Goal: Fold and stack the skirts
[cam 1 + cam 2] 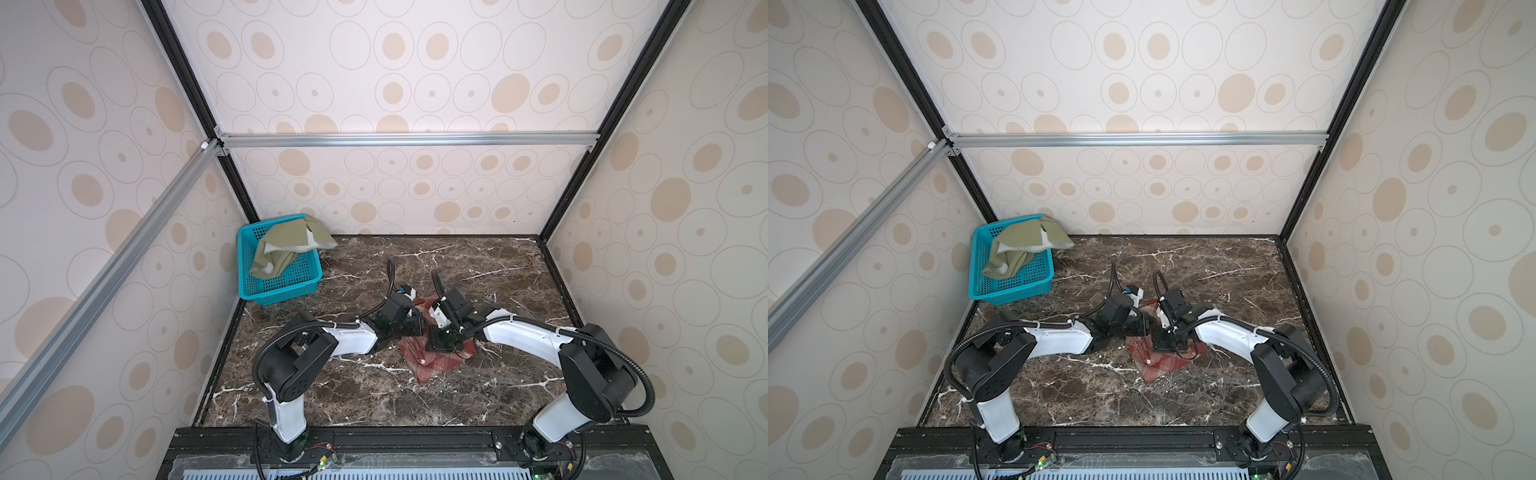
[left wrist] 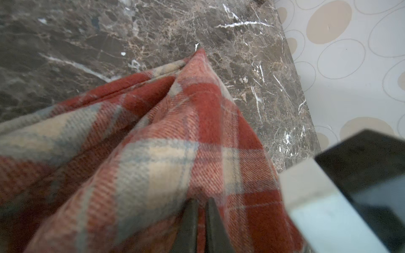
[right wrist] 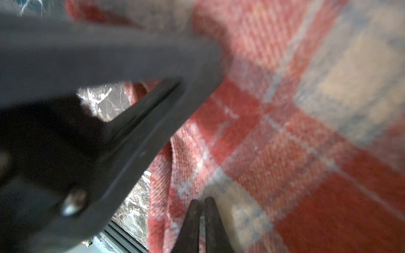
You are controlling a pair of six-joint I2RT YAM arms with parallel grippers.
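Observation:
The red-and-cream plaid skirt [image 1: 434,362] [image 1: 1158,362] lies bunched on the middle of the marble table, partly under both wrists. My left gripper [image 2: 202,200] is shut on a raised fold of the plaid skirt [image 2: 166,135], with red cloth pinched between its dark fingers. Close beside it, my right gripper [image 3: 201,199] is shut on the plaid skirt [image 3: 285,122] too. The two wrists [image 1: 405,320] [image 1: 446,328] almost touch above the cloth and hide the fingertips in both top views. The olive-green skirt [image 1: 282,249] [image 1: 1017,246] hangs crumpled over the basket.
A teal perforated basket [image 1: 291,284] [image 1: 1021,289] stands in the back left corner against the wall. Patterned walls close in the dark marble table [image 1: 478,274] on three sides. The left arm's black body [image 3: 105,114] crowds the right wrist view.

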